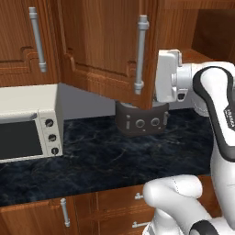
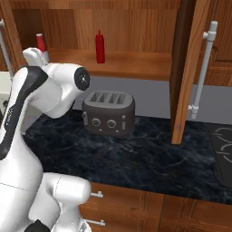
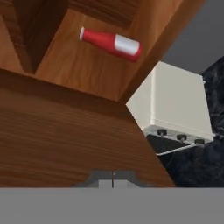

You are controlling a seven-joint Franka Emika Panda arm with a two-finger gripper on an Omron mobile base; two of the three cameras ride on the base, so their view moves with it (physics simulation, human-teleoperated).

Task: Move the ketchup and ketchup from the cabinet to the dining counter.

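Right base view shows two ketchup bottles (image 2: 100, 46) upright on the open cabinet (image 2: 131, 63) shelf above the toaster (image 2: 108, 113), the claw (image 3: 113, 178) pinched together, empty.

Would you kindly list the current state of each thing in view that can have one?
cabinet door: swung open, edge-on in the right base view.
all-red ketchup: upright on the cabinet shelf.
labelled ketchup: on the same shelf, untouched.
gripper: shut, holding nothing.
toaster: slots empty, on the black counter.
oven: door closed.
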